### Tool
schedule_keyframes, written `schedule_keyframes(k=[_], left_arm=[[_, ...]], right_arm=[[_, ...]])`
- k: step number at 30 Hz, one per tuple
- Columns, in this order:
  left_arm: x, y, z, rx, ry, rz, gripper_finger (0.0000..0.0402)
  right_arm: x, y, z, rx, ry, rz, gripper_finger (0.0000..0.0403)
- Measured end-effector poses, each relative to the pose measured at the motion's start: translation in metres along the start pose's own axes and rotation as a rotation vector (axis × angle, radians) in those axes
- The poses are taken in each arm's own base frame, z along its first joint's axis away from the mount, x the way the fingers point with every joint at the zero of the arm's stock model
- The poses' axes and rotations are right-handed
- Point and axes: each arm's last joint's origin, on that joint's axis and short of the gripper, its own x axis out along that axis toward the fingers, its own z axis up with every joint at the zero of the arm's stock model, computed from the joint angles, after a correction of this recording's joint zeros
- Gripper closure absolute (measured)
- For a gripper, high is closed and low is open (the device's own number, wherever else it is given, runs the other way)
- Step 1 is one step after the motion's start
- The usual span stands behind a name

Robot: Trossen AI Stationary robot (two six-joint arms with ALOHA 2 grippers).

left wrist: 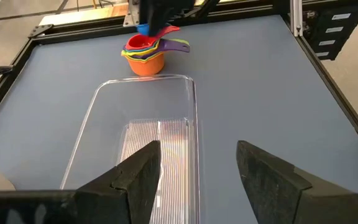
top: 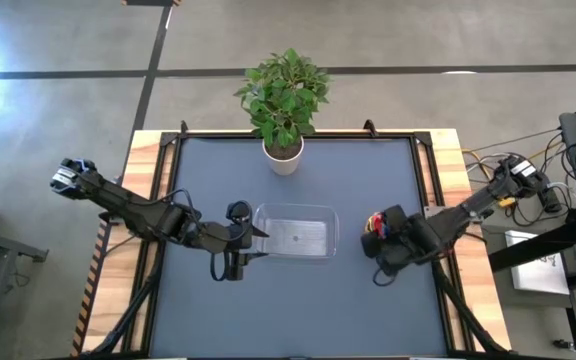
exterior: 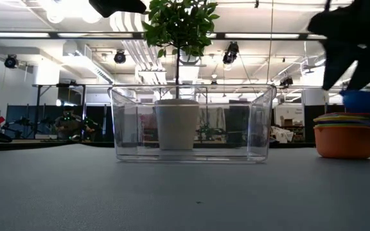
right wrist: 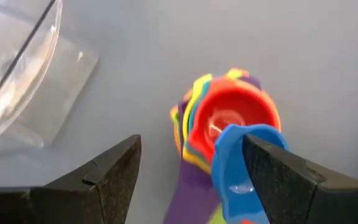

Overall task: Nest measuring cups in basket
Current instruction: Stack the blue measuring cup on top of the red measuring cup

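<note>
**Cups stacked beside the tray, both grippers near**

The clear basket (top: 296, 233) sits on the middle of the dark table (top: 298, 310), its long sides running left to right, with nothing inside it. Bare table surrounds it on every side, with a wide free strip toward the near edge and another between it and the white plant pot (top: 283, 158) at the far edge.

The measuring cups (left wrist: 146, 53) stand as one nested stack on the table to the right of the basket, clearly apart from its short wall. The orange cup (exterior: 344, 141) is at the bottom, the red cup (right wrist: 232, 118) sits on top in the stack, and a purple handle (left wrist: 178, 45) sticks out sideways.

The right gripper (right wrist: 191, 180) hovers over the stack with its fingers spread apart. The blue cup (right wrist: 244, 165) is tilted at the rim of the stack, against one finger; whether it is gripped cannot be told.

The left gripper (left wrist: 197, 180) is at the basket's left end, fingers apart and empty, pointing along the basket toward the stack
</note>
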Motion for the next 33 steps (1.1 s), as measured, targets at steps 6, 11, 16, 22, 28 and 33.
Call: schedule_keyframes(k=[6,11,16,22,28,33], left_arm=[[0.000,0.000,-0.001,-0.001,0.006,0.001,0.0208],[0.000,0.000,-0.001,0.000,0.012,0.001,0.0208],[0.000,0.000,-0.003,0.003,0.026,0.003,0.0208],[0.000,0.000,-0.004,0.005,0.032,0.004,0.0208],[0.001,-0.002,-0.004,0.005,0.041,-0.052,0.0208],[0.016,-0.011,-0.010,0.030,0.071,-0.080,0.0208]], right_arm=[[0.014,0.000,0.026,0.022,-0.012,-0.059,0.0136],[0.019,0.004,0.035,0.000,-0.007,-0.033,0.0135],[0.011,0.010,0.036,-0.163,0.059,0.009,0.0136],[-0.003,0.002,0.033,-0.337,0.143,-0.063,0.0136],[-0.006,-0.018,0.033,-0.261,0.224,-0.253,0.0136],[-0.011,-0.027,0.036,-0.181,0.188,-0.306,0.0137]])
